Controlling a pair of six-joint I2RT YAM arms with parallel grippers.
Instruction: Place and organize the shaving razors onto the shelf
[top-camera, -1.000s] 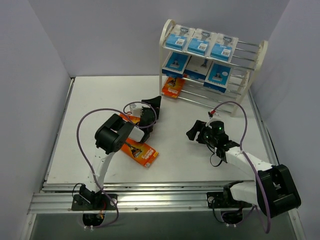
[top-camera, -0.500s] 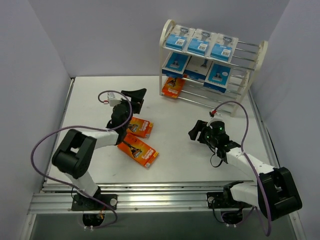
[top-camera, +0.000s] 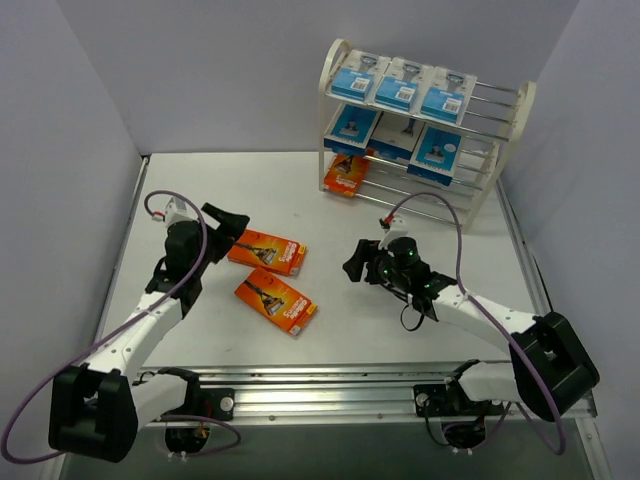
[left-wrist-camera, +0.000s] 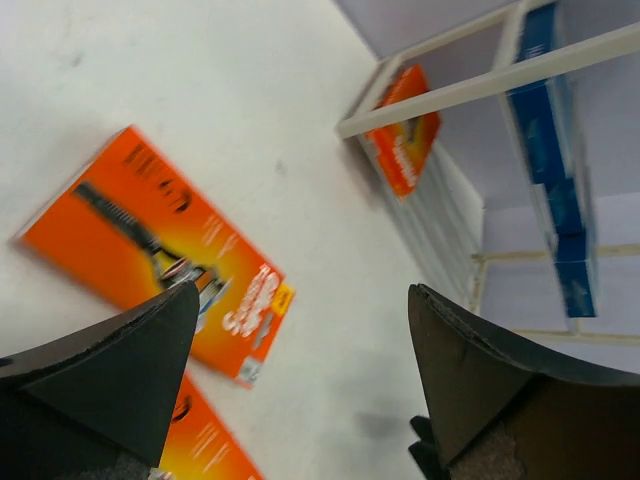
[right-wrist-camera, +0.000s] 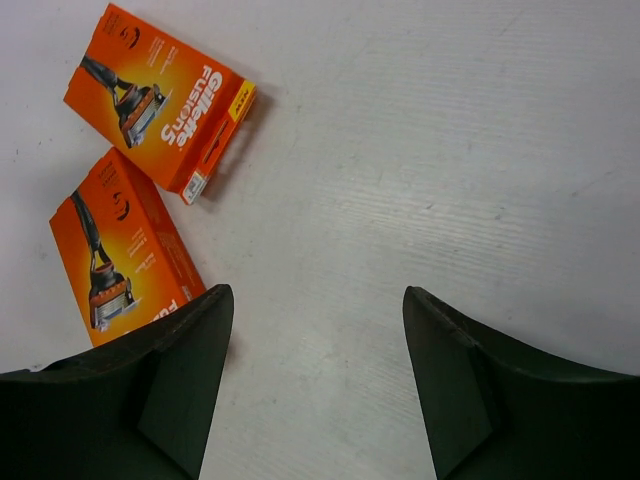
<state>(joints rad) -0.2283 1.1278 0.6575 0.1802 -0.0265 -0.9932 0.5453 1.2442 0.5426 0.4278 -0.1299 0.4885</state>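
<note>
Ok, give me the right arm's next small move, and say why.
Probably ease the right gripper leftward and down over the front orange rectangular box. Its jaws stand open and empty, that box lies flat on the white table, touching the second orange box, and the cream-white wire shelf has bare rods beside the orange box on its bottom tier.

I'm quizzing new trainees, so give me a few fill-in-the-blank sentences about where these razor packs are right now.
Orange boxes lying flat on the table number ____.
The three packs on the shelf's top tier are coloured ____.
The orange box on the shelf rests on its ____ tier.
The left gripper and right gripper both hold ____.
Missing words: two, blue, bottom, nothing.
</note>
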